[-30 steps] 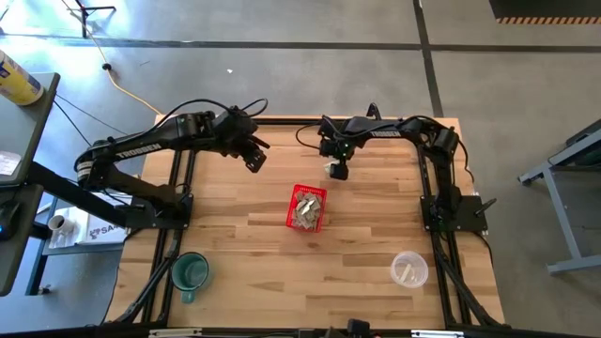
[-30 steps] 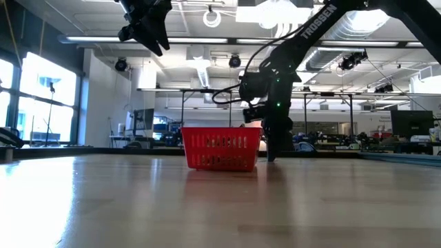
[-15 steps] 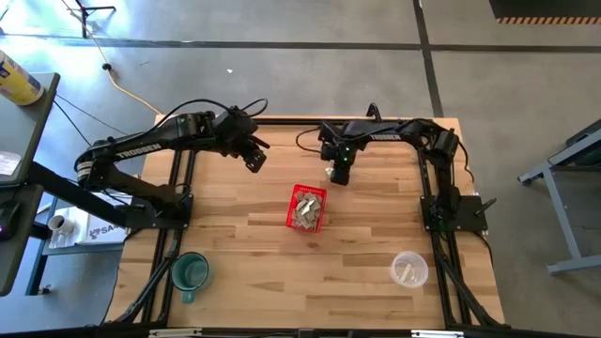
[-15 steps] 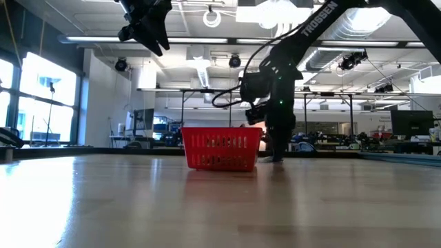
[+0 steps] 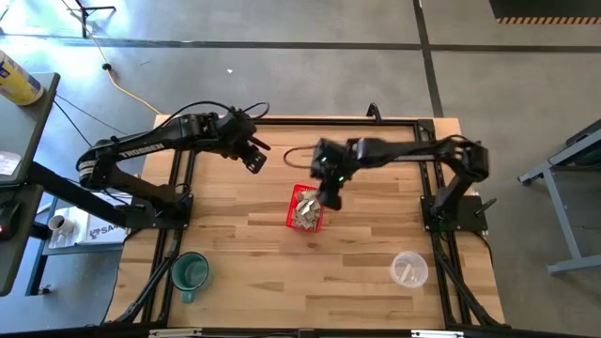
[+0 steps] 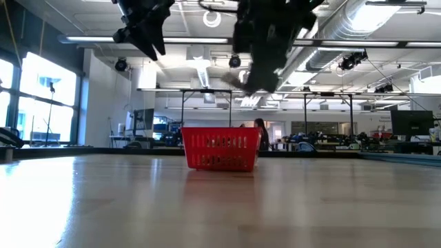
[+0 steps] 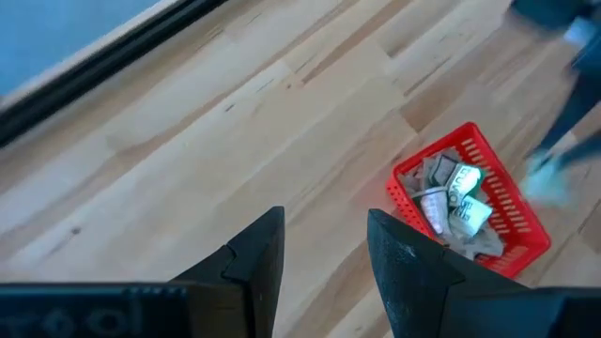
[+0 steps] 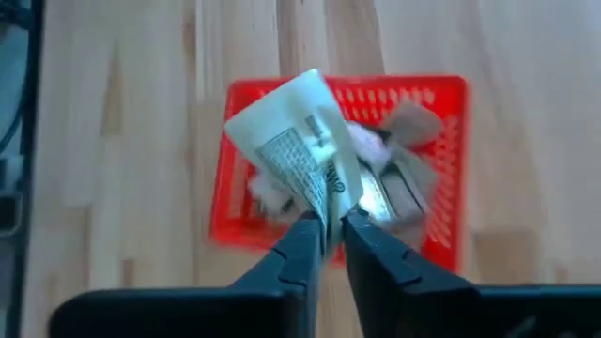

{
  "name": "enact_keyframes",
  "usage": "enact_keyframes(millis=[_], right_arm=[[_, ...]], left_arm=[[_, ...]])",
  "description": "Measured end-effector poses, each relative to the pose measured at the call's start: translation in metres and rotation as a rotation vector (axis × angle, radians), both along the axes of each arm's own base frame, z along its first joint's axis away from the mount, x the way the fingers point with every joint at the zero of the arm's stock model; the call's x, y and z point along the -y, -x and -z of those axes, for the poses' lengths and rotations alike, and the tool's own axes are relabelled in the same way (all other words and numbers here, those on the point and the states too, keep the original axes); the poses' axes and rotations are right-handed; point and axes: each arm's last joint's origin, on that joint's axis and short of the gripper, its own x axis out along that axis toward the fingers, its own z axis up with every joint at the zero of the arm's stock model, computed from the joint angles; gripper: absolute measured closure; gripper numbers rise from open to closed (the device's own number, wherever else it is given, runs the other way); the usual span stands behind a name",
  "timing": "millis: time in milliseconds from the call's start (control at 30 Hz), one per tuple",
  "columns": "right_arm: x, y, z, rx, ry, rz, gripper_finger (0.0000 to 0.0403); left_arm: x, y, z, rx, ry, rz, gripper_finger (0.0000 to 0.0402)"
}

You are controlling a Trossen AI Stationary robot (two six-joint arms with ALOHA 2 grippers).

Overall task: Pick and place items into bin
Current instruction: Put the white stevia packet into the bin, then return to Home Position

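In the last second my right gripper (image 5: pixel 328 194) has swung away from the far edge of the table (image 5: pixel 357 263), where it had been down at the wood, and now hangs over the far end of the red basket (image 5: pixel 306 207). Its fingers (image 8: pixel 308 246) are pinched on one pale-green-and-white slip (image 8: pixel 299 155), which the right wrist view shows standing up from the tips with the basket directly beneath it. In the low view, the gripper (image 6: pixel 256 81) rides well above the basket (image 6: pixel 222 148), blurred, with the slip a pale smudge at its lower end.

The basket sits mid-table and already holds a heap of crumpled slips (image 7: pixel 453 200). For the task, I judge the pick finished and the carry all but done: the slip is lined up for a drop, and what remains is opening the fingers, perhaps after lowering a little so the light paper does not drift past the rim.

My left gripper (image 5: pixel 254 160) waits raised over the far-left part of the table, well apart from the basket, its fingers (image 7: pixel 257 252) spread with nothing between them. A green mug (image 5: pixel 190 272) stands near the front-left corner and a clear cup (image 5: pixel 408 270) near the front-right.
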Motion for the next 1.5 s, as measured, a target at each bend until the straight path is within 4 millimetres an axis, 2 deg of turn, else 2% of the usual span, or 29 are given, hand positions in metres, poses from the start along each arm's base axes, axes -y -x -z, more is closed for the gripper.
enact_keyframes(millis=[167, 333, 400, 533, 667, 733, 833, 900, 933, 1000, 1033, 1100, 1167, 1233, 1267, 1333, 1400, 1500], right_arm=[[-0.023, -0.024, 0.031, -0.027, 0.005, 0.008, 0.0316], [-0.035, -0.022, 0.037, -0.111, 0.084, 0.062, 0.0248], [-0.037, -0.016, 0.026, -0.101, 0.099, 0.051, 0.0216], [-0.043, 0.002, -0.018, 0.014, 0.123, 0.046, 0.0164], [-0.041, 0.030, -0.057, 0.099, 0.136, 0.046, 0.0136], [-0.041, 0.044, -0.076, 0.161, 0.129, 0.073, 0.0128], [-0.043, 0.066, -0.103, 0.233, 0.020, 0.170, 0.0123], [-0.047, 0.079, -0.118, 0.302, -0.012, 0.124, 0.0124], [-0.051, 0.085, -0.126, 0.348, -0.009, 0.094, 0.0124], [-0.060, 0.095, -0.134, 0.409, 0.026, 0.045, 0.0126], [-0.065, 0.099, -0.131, 0.429, 0.029, 0.035, 0.0127], [-0.076, 0.103, -0.107, 0.453, -0.031, 0.027, 0.0127], [-0.088, 0.101, -0.078, 0.539, -0.175, 0.012, 0.0126], [-0.090, 0.100, -0.062, 0.661, -0.362, -0.026, 0.0125], [-0.084, 0.102, -0.067, 0.750, -0.438, -0.062, 0.0125], [-0.065, 0.117, -0.095, 0.945, -0.521, -0.172, 0.0125], [-0.049, 0.138, -0.116, 1.036, -0.484, -0.198, 0.0125], [-0.041, 0.165, -0.112, 0.965, -0.368, -0.099, 0.0125]], left_arm=[[0.001, -0.004, 0.005, 0.003, 0.082, -0.048, 0.0213], [0.017, -0.011, 0.010, -0.005, 0.144, -0.032, 0.0213], [0.026, -0.015, 0.008, 0.020, 0.153, -0.016, 0.0213], [0.042, -0.020, 0.007, 0.044, 0.147, 0.019, 0.0213], [0.051, -0.022, 0.007, 0.077, 0.307, 0.035, 0.0213], [0.056, -0.027, 0.003, 0.137, 0.335, 0.101, 0.0213], [0.065, -0.042, -0.010, 0.300, 0.201, 0.315, 0.0213], [0.067, -0.052, -0.021, 0.445, 0.092, 0.420, 0.0213], [0.067, -0.056, -0.020, 0.506, 0.051, 0.461, 0.0213], [0.070, -0.063, -0.004, 0.599, 0.026, 0.528, 0.0213], [0.072, -0.066, 0.010, 0.631, 0.038, 0.556, 0.0213], [0.076, -0.066, 0.045, 0.674, 0.101, 0.589, 0.0213], [0.082, -0.063, 0.067, 0.803, 0.149, 0.632, 0.0213], [0.083, -0.053, 0.073, 0.952, 0.148, 0.686, 0.0213], [0.080, -0.047, 0.068, 1.031, 0.135, 0.712, 0.0213], [0.067, -0.026, 0.051, 1.133, 0.081, 0.759, 0.0213], [0.052, -0.002, 0.032, 1.161, -0.006, 0.766, 0.0213], [0.035, 0.037, 0.030, 0.997, -0.031, 0.663, 0.0213]])
